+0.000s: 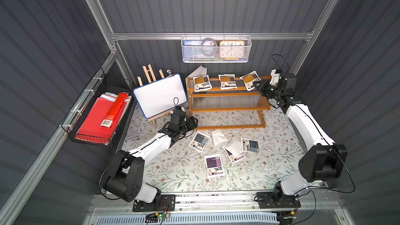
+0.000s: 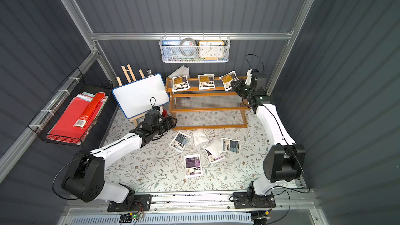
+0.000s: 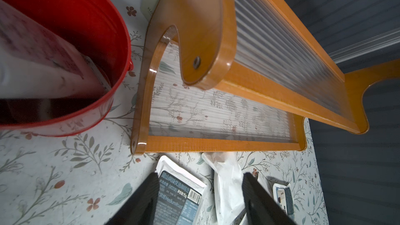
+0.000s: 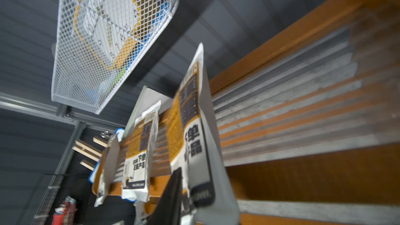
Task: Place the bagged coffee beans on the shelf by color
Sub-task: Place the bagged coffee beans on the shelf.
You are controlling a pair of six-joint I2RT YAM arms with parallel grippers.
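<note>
Listing from the rear wall forward: shelf [image 1: 227, 110], three stepped tiers, with whiteboard [image 1: 160, 96] just beside its left end and red bucket [image 3: 65, 50] near its lower left foot. The top tier carries three label-up pouches, spaced apart: left amber pouch [image 1: 202, 83], middle amber pouch [image 1: 227, 81], and right amber pouch [image 1: 249, 80], tilted at the tier's right end. Middle and bottom tiers are open along their full width. Right gripper [image 1: 257, 85] is at the right amber pouch's outer edge. In the wrist view one finger [image 4: 171, 191] shows at that pouch's near edge and the other is hidden, so grip or release cannot be told. Left gripper [image 3: 201, 176] hangs near the bottom tier's left front corner, fingers well apart, nothing between them. Table [image 1: 173, 176] holds six loose pouches just before the shelf's front rail: blue pouch [image 1: 199, 141], white-backed pouch [image 1: 218, 137], second blue pouch [image 1: 250, 145], second white-backed pouch [image 1: 234, 147] overlapping a purple pouch [image 1: 234, 159], and second purple pouch [image 1: 213, 165] nearest the arm bases. Open cloth runs from there to the table's front edge.
</note>
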